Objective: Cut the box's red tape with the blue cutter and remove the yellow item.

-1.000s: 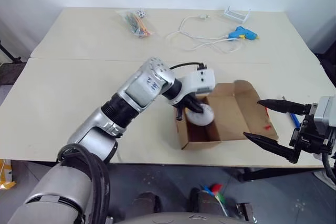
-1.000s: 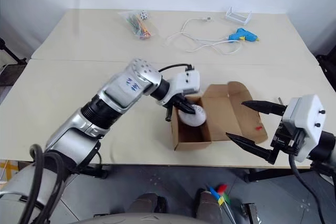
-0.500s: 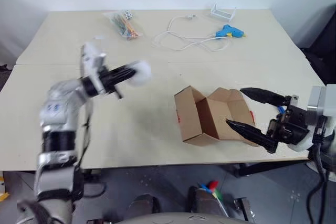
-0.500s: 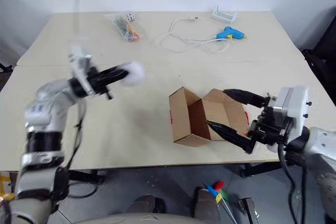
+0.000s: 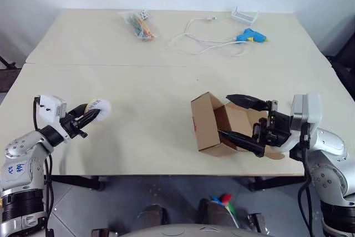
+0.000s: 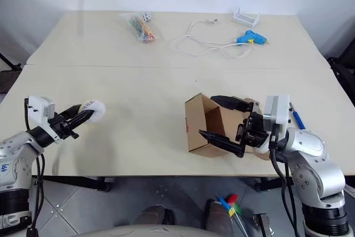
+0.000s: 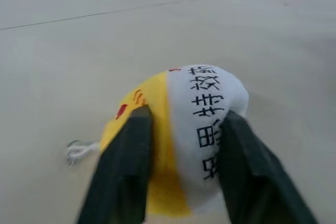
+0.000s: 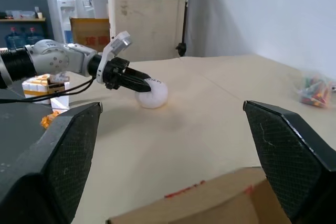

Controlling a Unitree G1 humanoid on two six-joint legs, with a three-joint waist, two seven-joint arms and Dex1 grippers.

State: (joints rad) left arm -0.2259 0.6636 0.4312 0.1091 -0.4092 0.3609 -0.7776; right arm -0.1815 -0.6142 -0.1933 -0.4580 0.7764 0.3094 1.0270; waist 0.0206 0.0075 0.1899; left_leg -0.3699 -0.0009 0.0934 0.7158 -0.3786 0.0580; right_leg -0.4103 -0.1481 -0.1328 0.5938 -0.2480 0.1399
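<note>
Pinching the soft, rounded yellow item (image 7: 178, 129), left end effector (image 5: 89, 116) grips; right end effector (image 5: 242, 119) gapes beside the corrugated box (image 5: 208, 123).

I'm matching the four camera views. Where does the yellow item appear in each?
Left eye view: yellow item at far left, held above the table in the left gripper's tips.
Right eye view: far left.
Left wrist view: centre, between the fingers.
Right wrist view: left of centre.
Shared landmark: the left gripper.
</note>
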